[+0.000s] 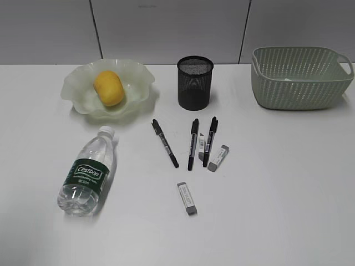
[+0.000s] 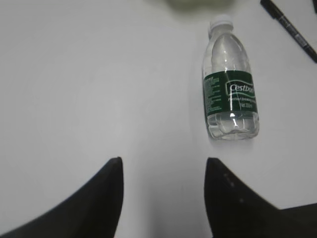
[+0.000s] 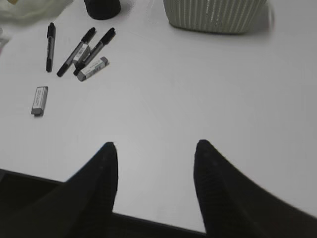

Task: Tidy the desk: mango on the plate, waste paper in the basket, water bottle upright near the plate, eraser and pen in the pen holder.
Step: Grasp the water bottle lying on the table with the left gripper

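The mango (image 1: 108, 87) lies on the wavy-rimmed plate (image 1: 77, 88) at the back left. The water bottle (image 1: 87, 172) lies on its side in front of the plate, cap toward it; it also shows in the left wrist view (image 2: 230, 89). Three black pens (image 1: 192, 143) and three erasers (image 1: 187, 198) lie on the table in front of the black mesh pen holder (image 1: 195, 82). The basket (image 1: 299, 77) stands at the back right. The waste paper is not in view. My left gripper (image 2: 163, 161) is open and empty, to the lower left of the bottle. My right gripper (image 3: 156, 144) is open and empty over bare table.
The right wrist view shows the pens (image 3: 77, 52), three erasers (image 3: 39, 100), the pen holder's base (image 3: 101, 7) and the basket (image 3: 218, 15) far ahead. The table's front edge runs just behind the right gripper. Neither gripper shows in the exterior view.
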